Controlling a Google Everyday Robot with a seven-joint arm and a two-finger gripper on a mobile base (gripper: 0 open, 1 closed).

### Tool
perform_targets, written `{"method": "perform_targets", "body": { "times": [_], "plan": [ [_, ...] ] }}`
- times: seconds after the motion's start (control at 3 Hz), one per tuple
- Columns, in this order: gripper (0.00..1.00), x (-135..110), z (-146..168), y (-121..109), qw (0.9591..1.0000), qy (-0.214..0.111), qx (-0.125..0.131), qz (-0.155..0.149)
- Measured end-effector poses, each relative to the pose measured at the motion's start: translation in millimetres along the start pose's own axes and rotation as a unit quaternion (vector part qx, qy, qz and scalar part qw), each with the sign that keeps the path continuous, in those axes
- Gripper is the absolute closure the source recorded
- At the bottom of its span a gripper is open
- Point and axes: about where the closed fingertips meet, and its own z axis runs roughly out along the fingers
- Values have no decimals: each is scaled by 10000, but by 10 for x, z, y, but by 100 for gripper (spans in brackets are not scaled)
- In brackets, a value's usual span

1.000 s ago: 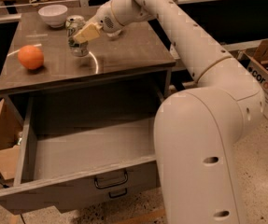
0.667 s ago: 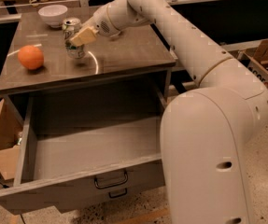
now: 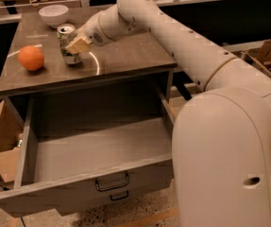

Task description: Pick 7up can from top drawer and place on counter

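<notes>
Silvery, green-marked 7up can (image 3: 65,40) sits by the open tan fingers (image 3: 78,45) of the cream gripper (image 3: 72,46) on the grey wood-grain table (image 3: 125,56). Bright orange fruit (image 3: 31,58), white bowl (image 3: 53,14), grey wood-grain top drawer (image 3: 102,150), dark handle (image 3: 112,182).
</notes>
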Motion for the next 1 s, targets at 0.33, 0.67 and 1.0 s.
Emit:
{"method": "perform_targets", "body": {
  "times": [0.33,0.67,1.0],
  "plan": [
    [12,-29,101,150,9999,32,-23,-95],
    [0,69,39,195,9999,114,30,16],
    [0,385,-232,185,9987,252,192,402]
  ]
}}
